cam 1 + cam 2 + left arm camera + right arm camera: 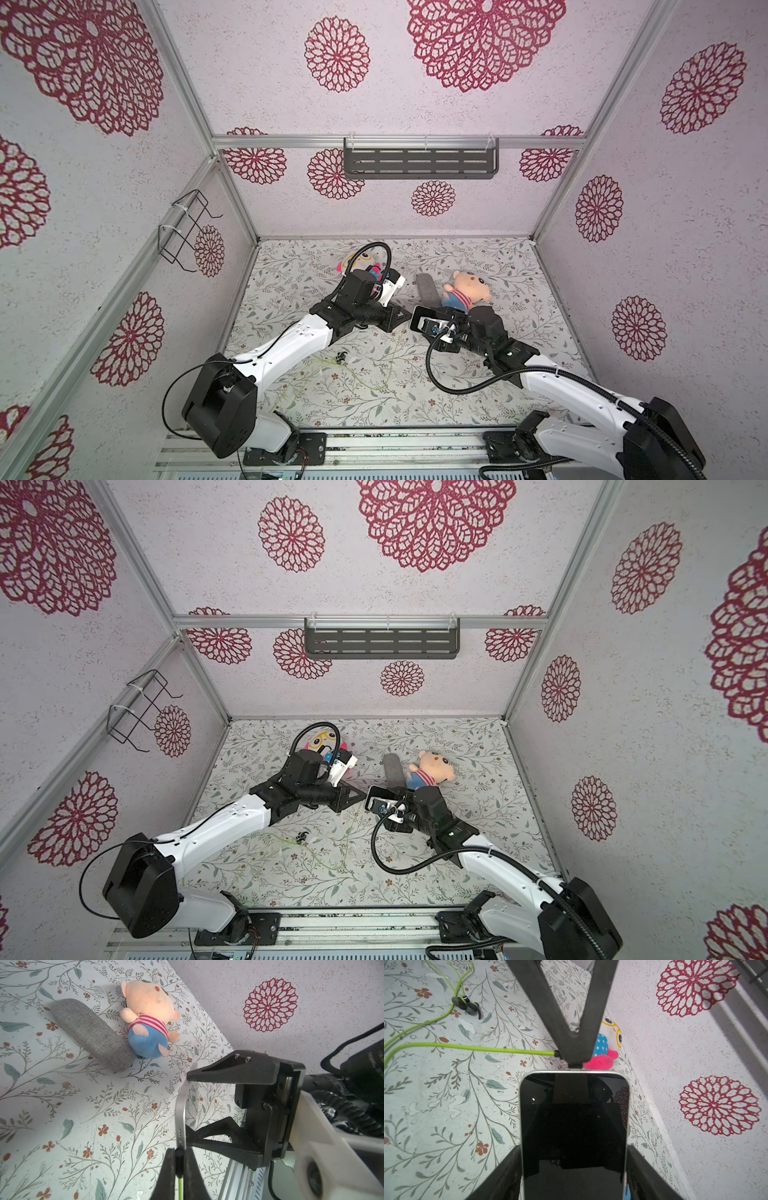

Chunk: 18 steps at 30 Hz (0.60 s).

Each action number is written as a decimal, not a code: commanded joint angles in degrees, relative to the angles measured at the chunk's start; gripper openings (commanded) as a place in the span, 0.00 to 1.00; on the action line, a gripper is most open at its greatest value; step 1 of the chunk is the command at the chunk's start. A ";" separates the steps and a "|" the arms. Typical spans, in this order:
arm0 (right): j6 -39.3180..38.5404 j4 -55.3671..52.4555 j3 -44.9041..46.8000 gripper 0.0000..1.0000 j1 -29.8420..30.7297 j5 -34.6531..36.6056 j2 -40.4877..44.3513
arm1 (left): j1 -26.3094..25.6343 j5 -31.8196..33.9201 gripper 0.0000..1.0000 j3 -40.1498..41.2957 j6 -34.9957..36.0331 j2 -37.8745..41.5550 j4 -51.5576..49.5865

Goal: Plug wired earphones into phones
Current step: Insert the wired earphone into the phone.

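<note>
Front rail (pixel 395 451): both arms are reaching out from it toward mid-desk, and I am working where their tips meet.
Earphone slack: the wired earphones (pixel 467 1047) are trailing loose over the desk (pixel 415 411), with the earbuds (pixel 466 1004) lying flat, well apart from both tips. I am judging the slack enough that nothing is tugging at the plug end.
Left gripper (pixel 179 1154): pinching almost fully closed on the dark plug (pixel 556 1054), with the green cable running out behind it.
Right gripper (pixel 573 1148): standing wide and clamping the phone (pixel 574 1126) by its two long edges, the short end facing the plug.
Step in hand: seating the plug. Its metal tip is touching the phone's end edge. How deep it is sitting, I cannot tell.
Doing it well: I am aiming to line the plug up with the phone's long axis and push straight and slowly, without twisting. The right arm should brace so the phone is not sliding back through its grip.
Beyond the work: the grey pad (pixel 91 1034), pig plush (pixel 149 1018) and owl plush (pixel 608 1043) are lying farther back, out of the way.
</note>
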State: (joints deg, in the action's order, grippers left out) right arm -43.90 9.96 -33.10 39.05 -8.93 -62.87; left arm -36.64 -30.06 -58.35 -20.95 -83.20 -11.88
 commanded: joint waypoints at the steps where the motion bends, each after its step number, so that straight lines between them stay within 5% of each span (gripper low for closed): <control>1: 0.61 10.47 -3.92 0.63 1.27 -5.45 0.93 | -1.05 -1.78 0.00 -0.72 1.68 -1.40 0.02; 4: -0.33 8.51 -3.75 0.63 1.29 -4.59 0.66 | -0.97 1.29 0.00 -0.39 2.71 -0.20 0.26; 13: -2.21 0.42 -2.57 0.63 0.30 -1.79 -1.89 | 2.88 7.02 0.34 2.43 3.81 4.85 4.73; 18: -1.93 -3.39 -3.77 0.63 -1.51 -2.22 -4.02 | 6.17 6.53 0.98 4.75 1.52 7.55 9.35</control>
State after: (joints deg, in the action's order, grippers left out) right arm -45.19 6.85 -33.17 38.52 -9.89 -66.83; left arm -31.90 -24.03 -55.07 -18.72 -77.76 -7.49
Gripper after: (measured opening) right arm 0.725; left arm 0.859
